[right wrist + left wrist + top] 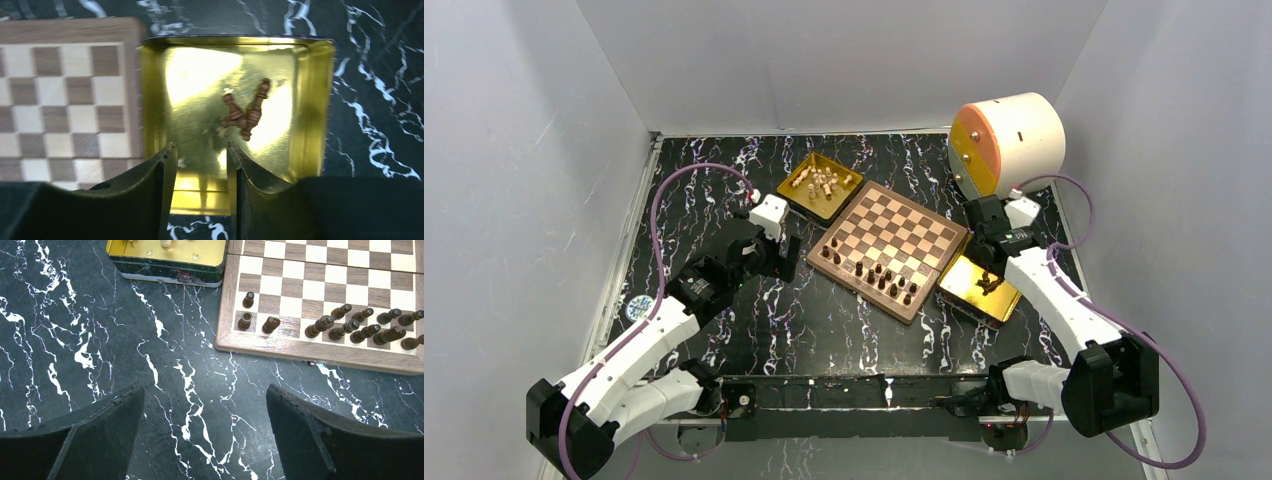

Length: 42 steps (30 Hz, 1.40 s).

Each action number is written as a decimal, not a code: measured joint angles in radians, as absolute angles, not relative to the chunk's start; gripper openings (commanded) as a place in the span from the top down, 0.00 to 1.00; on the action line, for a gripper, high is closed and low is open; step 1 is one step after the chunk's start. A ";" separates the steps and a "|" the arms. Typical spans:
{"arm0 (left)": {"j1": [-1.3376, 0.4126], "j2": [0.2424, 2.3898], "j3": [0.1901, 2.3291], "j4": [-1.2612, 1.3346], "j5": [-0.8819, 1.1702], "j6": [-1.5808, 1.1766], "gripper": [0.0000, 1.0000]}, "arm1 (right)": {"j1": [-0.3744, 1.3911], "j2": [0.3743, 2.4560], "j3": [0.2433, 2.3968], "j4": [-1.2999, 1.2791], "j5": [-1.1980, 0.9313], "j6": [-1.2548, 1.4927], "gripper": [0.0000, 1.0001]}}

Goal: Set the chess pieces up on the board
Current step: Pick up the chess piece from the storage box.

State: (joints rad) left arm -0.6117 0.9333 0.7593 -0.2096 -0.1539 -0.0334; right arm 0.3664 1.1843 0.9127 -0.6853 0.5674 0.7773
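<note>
The board [896, 226] lies at the table's middle, turned at an angle. Several dark chess pieces [884, 278] stand on its two near rows, also seen in the left wrist view [345, 327]. Cream pieces [817, 182] lie in a gold tray [842, 196] at the board's far left. A few dark pieces [246, 113] lie tangled in a second gold tray [311, 100] at the board's right. My left gripper [205, 395] hangs open over bare table, near the board's left corner [225, 342]. My right gripper [201, 155] hovers over the right tray, open, with nothing between its fingers.
A white drum with an orange face [1007, 143] stands at the back right, behind the right arm. White walls close in the black marbled table [824, 330] on three sides.
</note>
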 measured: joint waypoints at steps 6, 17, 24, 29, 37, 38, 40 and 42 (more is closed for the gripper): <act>-0.613 0.932 0.759 -0.209 -0.149 -0.033 0.12 | 0.246 1.184 0.831 -0.702 0.569 0.850 0.53; -0.613 0.932 0.759 -0.209 -0.141 -0.033 0.12 | 0.067 1.229 0.705 -0.516 0.505 0.854 0.61; -0.614 0.932 0.759 -0.209 -0.141 -0.033 0.12 | 0.050 1.271 0.705 -0.459 0.478 0.861 0.62; -0.617 0.932 0.758 -0.209 -0.141 -0.033 0.12 | 0.044 1.271 0.686 -0.430 0.474 0.864 0.61; -0.617 0.932 0.758 -0.209 -0.141 -0.030 0.12 | 0.039 1.273 0.671 -0.422 0.461 0.892 0.60; -0.617 0.932 0.758 -0.209 -0.141 -0.030 0.12 | 0.039 1.274 0.671 -0.422 0.461 0.894 0.60; -0.617 0.932 0.758 -0.209 -0.141 -0.029 0.12 | 0.039 1.282 0.671 -0.421 0.460 0.896 0.61; -0.617 0.932 0.758 -0.209 -0.141 -0.028 0.13 | 0.039 1.290 0.671 -0.419 0.458 0.896 0.62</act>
State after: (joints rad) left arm -0.6174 0.9321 0.7582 -0.2089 -0.1413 -0.0280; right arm 0.0391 1.2903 0.6708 -0.4187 0.4576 0.8963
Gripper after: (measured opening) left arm 0.878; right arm 0.390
